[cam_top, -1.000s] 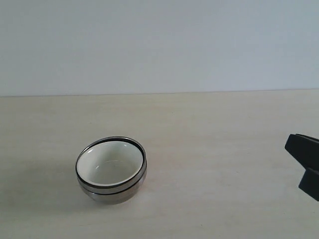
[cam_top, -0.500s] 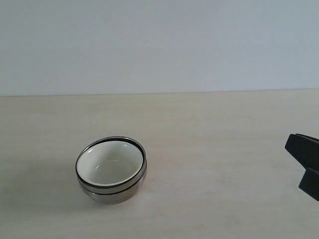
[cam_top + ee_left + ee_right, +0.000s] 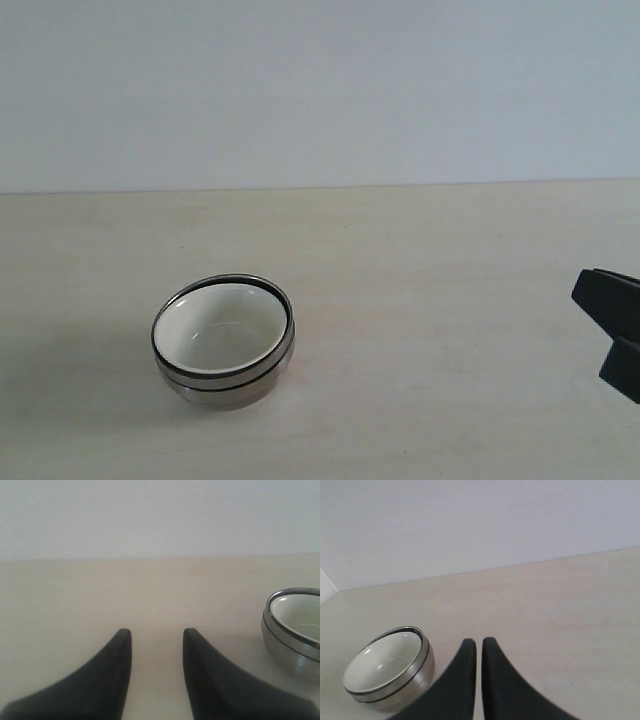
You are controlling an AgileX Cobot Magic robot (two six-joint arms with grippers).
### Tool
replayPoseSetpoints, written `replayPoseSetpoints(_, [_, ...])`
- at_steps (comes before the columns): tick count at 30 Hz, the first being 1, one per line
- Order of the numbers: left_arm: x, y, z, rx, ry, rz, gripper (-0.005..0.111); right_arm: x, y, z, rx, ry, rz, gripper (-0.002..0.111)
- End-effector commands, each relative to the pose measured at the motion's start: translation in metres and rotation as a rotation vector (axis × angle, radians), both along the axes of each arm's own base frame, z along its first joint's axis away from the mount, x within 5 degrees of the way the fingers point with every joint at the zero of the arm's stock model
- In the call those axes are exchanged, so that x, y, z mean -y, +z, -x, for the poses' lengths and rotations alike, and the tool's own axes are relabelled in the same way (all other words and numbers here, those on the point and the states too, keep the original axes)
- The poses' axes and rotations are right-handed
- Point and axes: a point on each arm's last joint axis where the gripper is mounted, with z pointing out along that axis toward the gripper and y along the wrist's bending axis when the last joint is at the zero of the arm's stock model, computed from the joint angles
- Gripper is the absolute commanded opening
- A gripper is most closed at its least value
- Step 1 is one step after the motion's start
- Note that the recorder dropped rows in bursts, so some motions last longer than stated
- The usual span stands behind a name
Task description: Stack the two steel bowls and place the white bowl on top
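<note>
Exterior view: a finished-looking stack sits on the pale worktop (image 3: 450, 260), left of the middle and well short of the far edge where the wall (image 3: 320, 90) rises. The two steel bowls (image 3: 225, 385) are nested one in the other, their rims showing as two bright bands. The white bowl (image 3: 215, 330) is seated inside them, its cream interior facing up and its lip just below the topmost steel rim. By that showing, the stacking appears complete.

Neither arm touches the stack. Seen from its wrist camera, the left end effector (image 3: 156, 640) hangs low over bare worktop, its fingers parted by a moderate gap with nothing between them and the stack off to one side. The right end effector (image 3: 478, 642) has its fingers drawn almost together, a sliver of light between them, gripping nothing. In the exterior view it shows only at the worktop's right edge, well apart from the bowls.

Should the stack need handling, the steel would likely be stiff, light and slick, and its rounded mirror sides would offer little purchase. The ceramic is probably the heavier piece, glossy and liable to chip against metal. The rim looks the surest hold, one finger inside and one outside. A pinch on the white lip alone would probably lift that bowl out and leave the steel behind.
</note>
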Motion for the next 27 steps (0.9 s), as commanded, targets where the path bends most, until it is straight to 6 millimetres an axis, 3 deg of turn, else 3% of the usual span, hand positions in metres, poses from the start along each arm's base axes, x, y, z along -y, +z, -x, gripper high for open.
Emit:
replayPoseSetpoints(1, [-0.002,-0.002,0.000,-0.012,0.031,0.062,0.032,0.000,-0.001,0.001,0.002,0.000,0.002,0.000])
replayPoseSetpoints(22, [-0.002,-0.002,0.000,-0.012,0.031,0.062,0.032,0.001,-0.001,0.001,0.003,0.001,0.001,0.000])
replayPoseSetpoints(27, [-0.002,-0.002,0.000,-0.012,0.030,0.058,0.032,0.012,0.003,0.013,0.018,0.007,0.055,0.000])
